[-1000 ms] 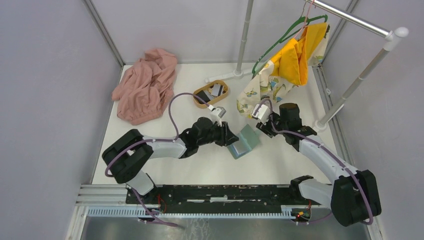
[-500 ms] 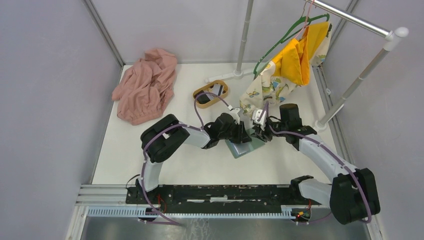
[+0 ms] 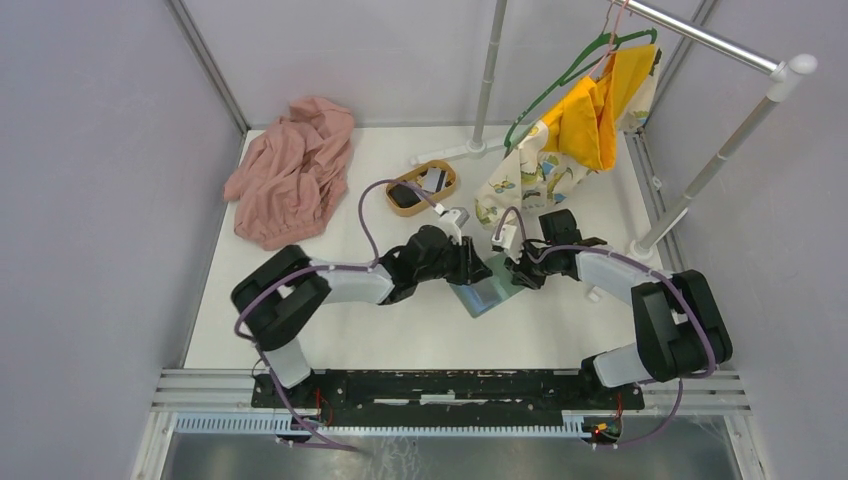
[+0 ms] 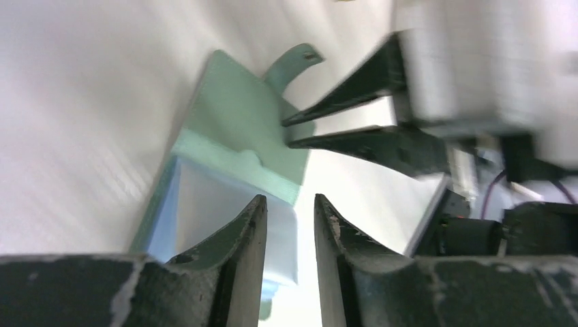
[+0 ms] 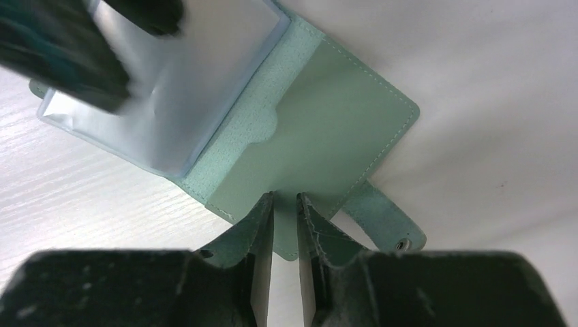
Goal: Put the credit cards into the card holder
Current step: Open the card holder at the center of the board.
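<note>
Grey-green folding card holder (image 5: 320,129) is lying open between both grippers. Right gripper (image 5: 284,204) is pinching its flap edge narrowly, while left gripper (image 4: 290,208), slightly parted, is moving above the pale-blue sleeve. Black credit cards (image 3: 408,194) are lying in the oval wooden tray (image 3: 441,186) beyond.

A robot test cell in a lab, not a home: plain grey walls (image 3: 90,200) box in a white table (image 3: 400,330) on 3 sides, with metal framing in the far corners. 2 arms (image 3: 330,285) are bolted to a slotted rail (image 3: 430,390) at the table's near edge. At the far right corner, a clothes rack (image 3: 720,45) stands as a staged prop.
</note>
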Robot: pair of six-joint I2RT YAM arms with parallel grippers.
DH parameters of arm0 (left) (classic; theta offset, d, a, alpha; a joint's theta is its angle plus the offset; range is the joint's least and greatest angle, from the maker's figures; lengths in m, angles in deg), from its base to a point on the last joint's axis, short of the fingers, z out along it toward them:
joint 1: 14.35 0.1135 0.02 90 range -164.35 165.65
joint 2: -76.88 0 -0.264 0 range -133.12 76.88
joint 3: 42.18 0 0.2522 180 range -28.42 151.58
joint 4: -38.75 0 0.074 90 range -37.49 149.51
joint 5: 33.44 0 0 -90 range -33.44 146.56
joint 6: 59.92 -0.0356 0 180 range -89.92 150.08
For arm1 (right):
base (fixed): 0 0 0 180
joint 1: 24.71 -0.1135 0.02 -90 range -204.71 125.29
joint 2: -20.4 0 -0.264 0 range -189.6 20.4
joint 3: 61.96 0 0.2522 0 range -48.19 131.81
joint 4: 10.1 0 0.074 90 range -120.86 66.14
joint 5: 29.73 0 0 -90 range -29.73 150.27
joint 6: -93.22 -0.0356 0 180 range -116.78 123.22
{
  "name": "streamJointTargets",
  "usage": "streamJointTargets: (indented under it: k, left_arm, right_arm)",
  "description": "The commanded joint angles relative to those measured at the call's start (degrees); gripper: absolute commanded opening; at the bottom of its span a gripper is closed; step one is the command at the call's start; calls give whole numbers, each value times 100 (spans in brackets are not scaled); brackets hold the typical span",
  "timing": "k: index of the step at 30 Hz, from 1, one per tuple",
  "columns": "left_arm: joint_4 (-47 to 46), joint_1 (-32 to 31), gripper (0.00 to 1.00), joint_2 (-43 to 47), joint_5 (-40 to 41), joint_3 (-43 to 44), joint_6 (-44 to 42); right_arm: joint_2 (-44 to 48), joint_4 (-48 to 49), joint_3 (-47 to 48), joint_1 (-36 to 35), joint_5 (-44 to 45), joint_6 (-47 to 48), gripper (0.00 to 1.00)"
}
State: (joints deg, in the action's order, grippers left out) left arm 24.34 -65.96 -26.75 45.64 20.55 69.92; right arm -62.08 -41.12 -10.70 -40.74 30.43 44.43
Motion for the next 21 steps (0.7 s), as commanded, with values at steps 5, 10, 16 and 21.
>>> streamJointTargets:
  k: [5, 10, 16, 21]
  left_arm:
    - [-231, -31, 49, 2081, 633, -1451, -114]
    - [-236, -28, 56, 2756, 793, -2247, 305]
    - [-163, -44, 67, 2984, 1053, -2728, 730]
    - [-229, -49, 72, 2911, 1036, -2729, 855]
  right_arm:
    - [-189, -437, 284, -189, -528, 129, 23]
    - [-393, -513, 327, -437, -492, 49, 23]
    - [-528, -568, 364, -617, -648, -67, 23]
    - [-601, -548, 390, -743, -571, -131, 23]
